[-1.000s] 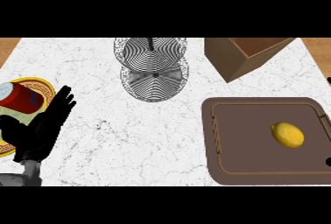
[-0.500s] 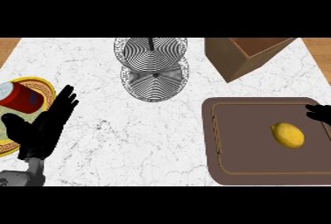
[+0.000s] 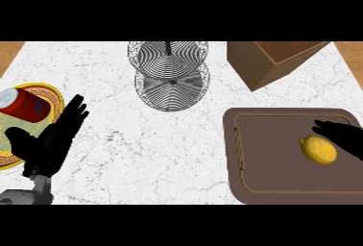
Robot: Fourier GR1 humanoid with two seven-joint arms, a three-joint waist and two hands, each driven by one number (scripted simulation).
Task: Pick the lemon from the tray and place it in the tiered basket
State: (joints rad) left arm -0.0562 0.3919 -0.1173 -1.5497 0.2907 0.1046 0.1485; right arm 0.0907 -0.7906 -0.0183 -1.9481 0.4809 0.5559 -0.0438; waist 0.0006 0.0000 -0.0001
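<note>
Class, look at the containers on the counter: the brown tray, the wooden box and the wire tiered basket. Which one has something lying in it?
The brown tray, at the right, holds the lemon. The wooden box and wire tiered basket show nothing inside.

Surface: white, grey-veined marble counter fills the frame | Edges: wooden strips at upper left and upper right corners | Light: even
</note>
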